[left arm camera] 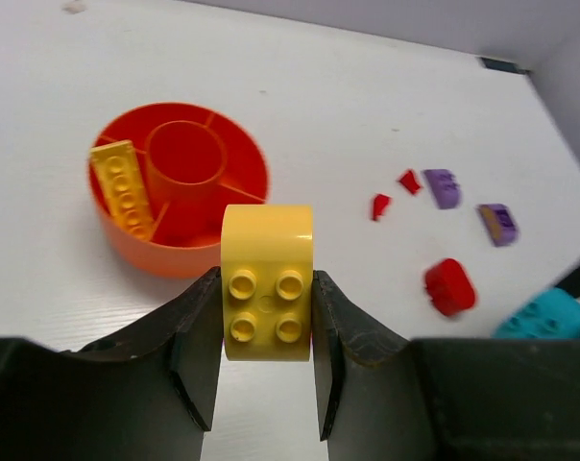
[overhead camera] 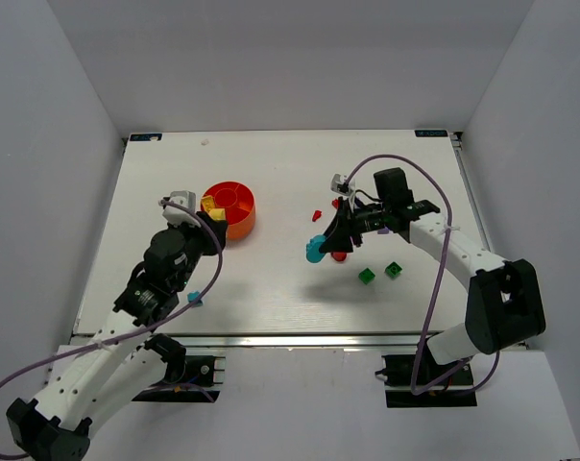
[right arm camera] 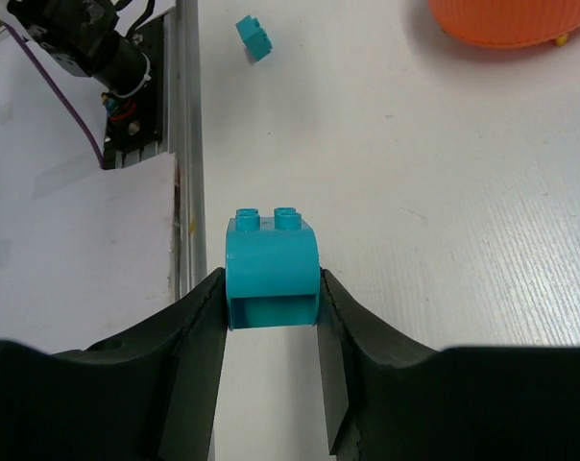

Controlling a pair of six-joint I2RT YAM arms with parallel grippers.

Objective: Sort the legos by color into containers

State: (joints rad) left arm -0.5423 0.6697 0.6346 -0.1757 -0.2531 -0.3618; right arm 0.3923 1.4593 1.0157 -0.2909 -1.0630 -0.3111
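The top camera looks down from high above the near edge onto the whole worktop (overhead camera: 271, 288). The left wrist camera sits close behind the left end effector (left arm camera: 267, 288), facing the far edge. The right wrist camera, close behind the right end effector (right arm camera: 271, 288), faces the near left corner. All three show the dish (overhead camera: 240, 229).

Orange dish (right arm camera: 511, 21) partly beyond top edge

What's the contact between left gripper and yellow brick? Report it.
Touching. Left wrist view: the left gripper presses both fingers flush against the yellow brick, no gap.
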